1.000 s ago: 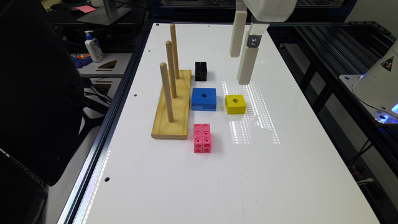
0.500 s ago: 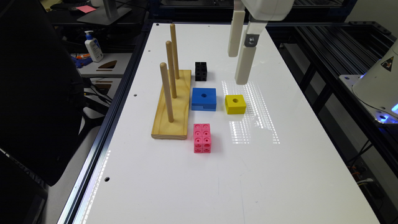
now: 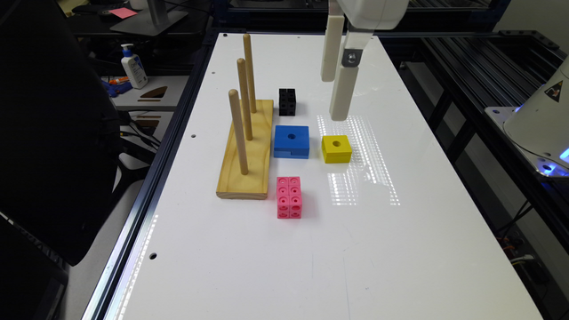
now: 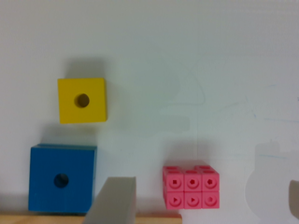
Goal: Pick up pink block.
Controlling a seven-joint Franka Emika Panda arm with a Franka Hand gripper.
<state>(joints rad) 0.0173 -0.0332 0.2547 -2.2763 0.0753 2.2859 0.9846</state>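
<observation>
Slightly shifted end effector (image 3: pixel 337 100); pink block (image 3: pixel 289 197) unmoved.

Ext. view: peg board (image 3: pixel 247 155) lies on table (image 3: pixel 400 249) left of centre, 3 pegs upright on it in a row running up the frame. Pink block (image 3: pixel 289 197) lies just right of board's lower end, below holed square block (image 3: pixel 291 141). Smaller holed block (image 3: pixel 336 149) sits right of that one. Small cube (image 3: pixel 287 102) above square block, near board's upper end. Tool (image 3: pixel 335 95) hangs upper centre, above smaller block.
</observation>
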